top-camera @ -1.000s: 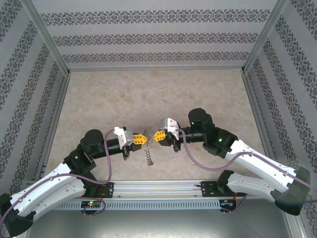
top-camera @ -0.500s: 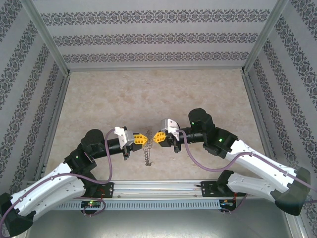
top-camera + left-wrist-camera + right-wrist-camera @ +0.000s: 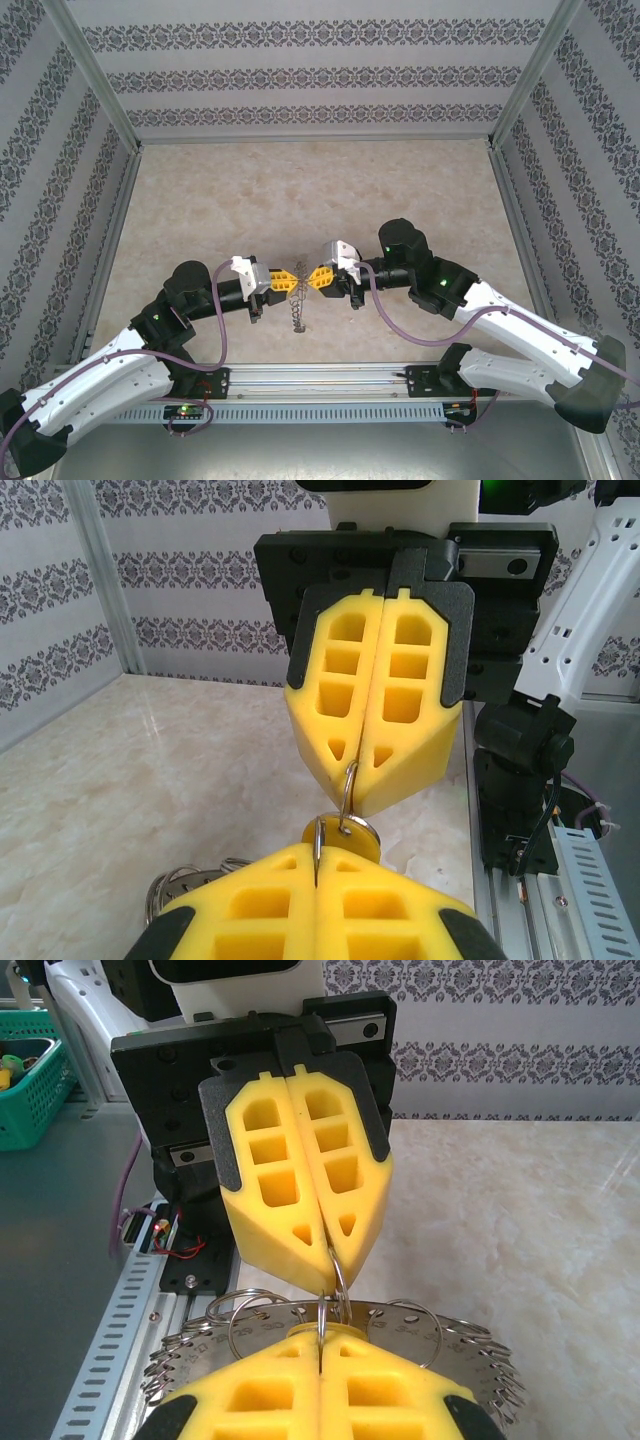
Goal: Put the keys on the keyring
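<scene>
left tool (image 3: 288, 281) and right tool (image 3: 318, 277) meet tip to tip at frame centre, each pinching a wire loop (image 3: 347, 785) of the keyring (image 3: 296, 312) hanging below. a round yellow piece sits at the left tool's tips.

White-shelled arms (image 3: 100, 375), black joints (image 3: 186, 284), purple cables (image 3: 220, 320); yellow foam gripper fingers (image 3: 420, 750) with rectangular cut-outs.
</scene>
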Action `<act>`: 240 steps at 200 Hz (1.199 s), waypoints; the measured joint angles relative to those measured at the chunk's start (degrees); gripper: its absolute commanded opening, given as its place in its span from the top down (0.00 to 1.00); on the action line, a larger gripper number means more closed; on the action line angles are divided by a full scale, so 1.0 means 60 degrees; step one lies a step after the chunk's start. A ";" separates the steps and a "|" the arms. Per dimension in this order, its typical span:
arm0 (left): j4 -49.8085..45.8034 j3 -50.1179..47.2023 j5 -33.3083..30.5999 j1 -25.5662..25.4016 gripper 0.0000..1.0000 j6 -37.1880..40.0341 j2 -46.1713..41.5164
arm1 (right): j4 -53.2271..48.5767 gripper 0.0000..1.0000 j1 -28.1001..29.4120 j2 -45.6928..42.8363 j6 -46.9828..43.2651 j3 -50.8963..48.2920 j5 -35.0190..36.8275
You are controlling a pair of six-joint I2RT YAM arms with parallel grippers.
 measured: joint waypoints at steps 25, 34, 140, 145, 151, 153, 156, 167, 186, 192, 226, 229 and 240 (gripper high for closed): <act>0.0000 -0.0004 0.0000 0.0000 1.00 0.0000 0.0000 | 0.0000 1.00 0.0000 0.0000 -0.0004 0.0000 0.0055; 0.0000 -0.0004 0.0000 0.0000 1.00 0.0000 0.0000 | 0.0004 1.00 0.0000 0.0000 -0.0007 0.0000 0.0095; 0.0000 -0.0011 0.0000 0.0000 1.00 0.0000 0.0000 | 0.0000 1.00 0.0000 -0.0018 -0.0033 -0.0004 0.0233; 0.0000 -0.0011 0.0000 0.0000 1.00 0.0000 0.0000 | 0.0000 1.00 0.0000 -0.0018 -0.0033 -0.0004 0.0229; 0.0000 -0.0007 -0.0004 0.0000 1.00 0.0000 0.0000 | 0.0000 1.00 0.0000 -0.0018 -0.0033 -0.0004 0.0229; 0.0000 -0.0011 0.0000 0.0000 1.00 0.0000 0.0000 | 0.0000 1.00 0.0000 -0.0018 -0.0033 -0.0004 0.0229; 0.0000 -0.0011 0.0000 0.0000 1.00 0.0000 0.0000 | 0.0000 1.00 0.0000 -0.0018 -0.0033 -0.0004 0.0229; 0.0000 -0.0011 0.0000 0.0000 1.00 0.0000 0.0000 | 0.0000 1.00 0.0000 -0.0018 -0.0036 -0.0004 0.0229; 0.0000 -0.0011 0.0000 0.0000 1.00 0.0000 0.0000 | 0.0000 1.00 0.0000 -0.0018 -0.0040 -0.0004 0.0233; 0.0000 -0.0011 0.0000 0.0000 1.00 0.0000 0.0000 | 0.0000 1.00 0.0000 -0.0018 -0.0044 -0.0004 0.0233; 0.0000 -0.0011 0.0000 0.0000 1.00 0.0000 0.0000 | 0.0000 1.00 0.0000 -0.0018 -0.0076 -0.0004 0.0233; 0.0000 -0.0011 -0.0004 0.0000 1.00 0.0000 0.0000 | 0.0000 1.00 0.0000 -0.0018 -0.0076 -0.0004 0.0237; 0.0000 -0.0011 0.0000 0.0000 1.00 0.0004 0.0000 | 0.0000 1.00 0.0000 -0.0018 -0.0080 -0.0004 0.0237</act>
